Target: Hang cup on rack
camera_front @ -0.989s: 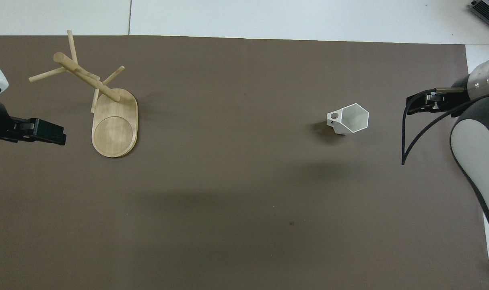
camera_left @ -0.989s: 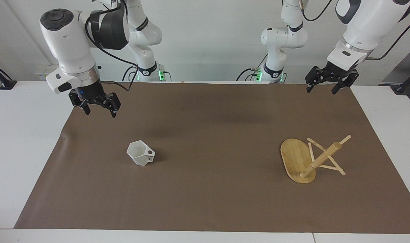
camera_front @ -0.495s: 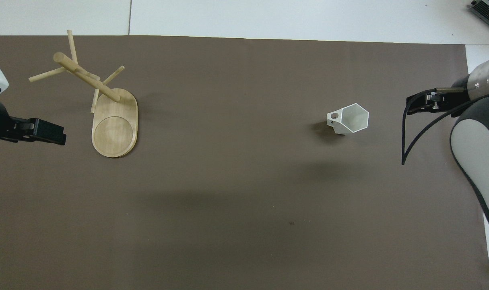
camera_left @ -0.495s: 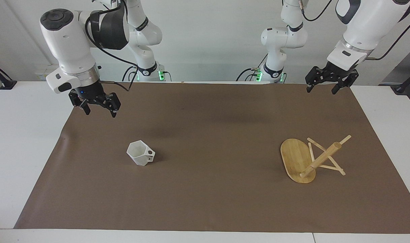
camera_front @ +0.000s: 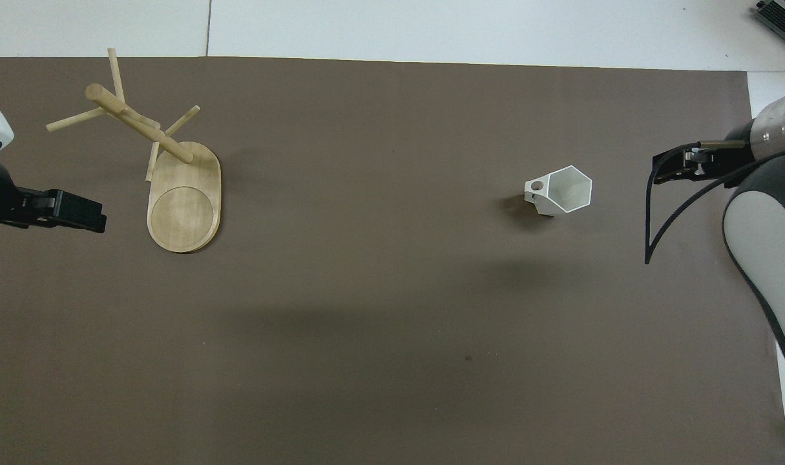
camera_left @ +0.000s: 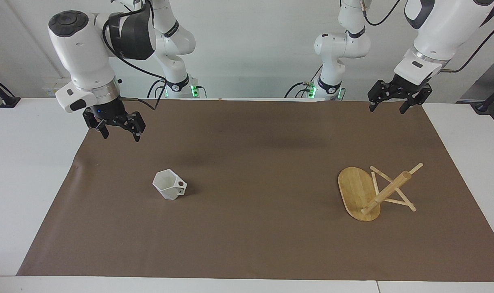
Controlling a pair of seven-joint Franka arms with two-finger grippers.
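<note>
Cup upright on brown mat; rack well apart; both claws wide, empty.

— how's the light over my worktop?

— bright and even, coming from above. the white wall is lit flat, with no glare on it.

— shadows?

— soft ones. my arms throw broad, faint dark patches across the brown mat; in the overhead view the widest lies in the half nearer to us. the cup has a small dim shadow against its base, on its handle side. the rack casts hardly any.

— is anything blurred?

— no, both views are sharp edge to edge. the mat is matt, without hot spots. the mat's edges stay straight at the corners, so i see no bending.
</note>
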